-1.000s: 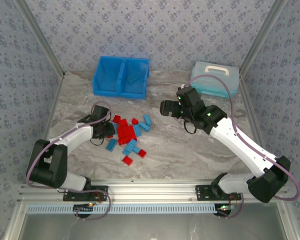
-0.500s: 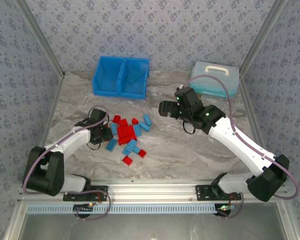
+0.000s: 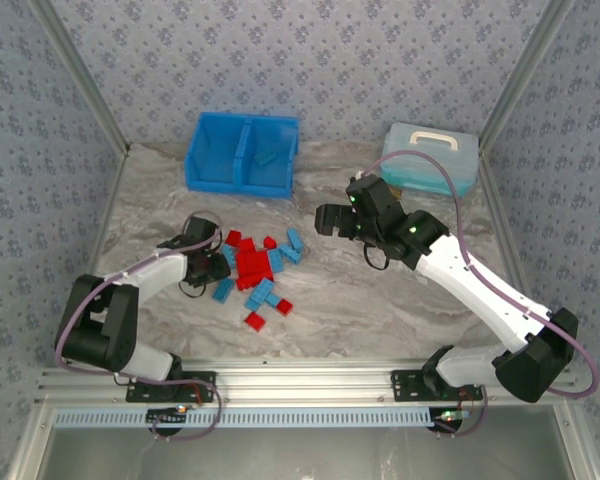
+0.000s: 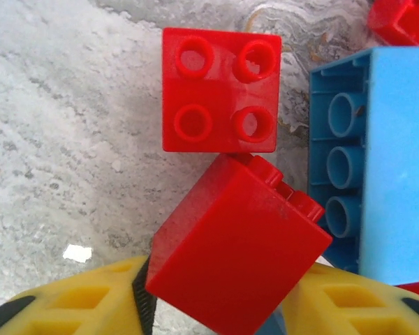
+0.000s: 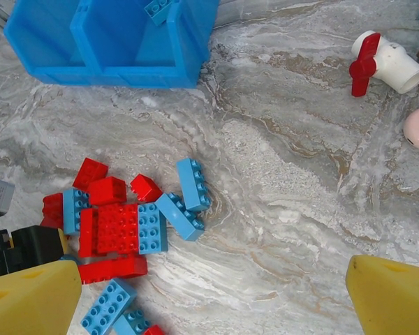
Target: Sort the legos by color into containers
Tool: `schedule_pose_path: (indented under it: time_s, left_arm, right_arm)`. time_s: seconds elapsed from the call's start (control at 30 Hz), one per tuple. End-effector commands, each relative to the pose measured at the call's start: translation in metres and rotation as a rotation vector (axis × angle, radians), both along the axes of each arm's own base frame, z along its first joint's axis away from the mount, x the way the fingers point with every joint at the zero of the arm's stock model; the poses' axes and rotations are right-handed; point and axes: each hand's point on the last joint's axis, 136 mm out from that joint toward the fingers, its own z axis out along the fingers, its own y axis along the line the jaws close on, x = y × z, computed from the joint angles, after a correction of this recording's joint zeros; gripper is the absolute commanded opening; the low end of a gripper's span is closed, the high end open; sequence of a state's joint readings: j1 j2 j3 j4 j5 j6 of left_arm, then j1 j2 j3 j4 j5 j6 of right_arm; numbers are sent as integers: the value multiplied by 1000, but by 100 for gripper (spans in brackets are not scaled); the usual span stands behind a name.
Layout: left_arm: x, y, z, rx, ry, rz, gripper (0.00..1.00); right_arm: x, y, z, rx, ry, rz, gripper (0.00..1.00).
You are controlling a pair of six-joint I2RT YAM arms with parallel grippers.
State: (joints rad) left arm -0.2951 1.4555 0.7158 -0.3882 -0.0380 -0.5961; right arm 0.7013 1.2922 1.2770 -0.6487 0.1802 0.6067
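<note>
Legos [image 3: 252, 265], red and light-blue plastic bricks, lie heaped ahead of the left claw [image 4: 223, 307], which has dipped back in and now pinches one tilted red brick [image 4: 237, 237]; the right claw [image 5: 209, 289], wide and empty, holds still. Binning should follow.

a grey marbled tabletop [image 3: 380, 310] sits between blue floral-patterned walls [image 3: 330, 60], with aluminium frame posts [image 3: 80, 85] at the corners.
</note>
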Motion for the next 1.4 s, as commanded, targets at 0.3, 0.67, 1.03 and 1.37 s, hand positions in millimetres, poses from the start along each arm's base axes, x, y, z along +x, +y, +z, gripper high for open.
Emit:
schedule_pose_path:
  time_s: [0.3,0.67,1.03,1.37]
  left_arm:
    - [11,-1,23,17,-51,-33,68]
    - [26,3,31,80,-28,-109,85]
    - [9,7,2,91,59,-108,58]
    - [13,-2,20,9,13,-62,31]
  right_arm:
    - [0,-2,8,-7,-5,-22,100]
    - [0,-3,13,2,-7,-38,100]
    - [-5,-10,9,5,4,-67,100]
    - [-4,-6,11,12,6,-63,100]
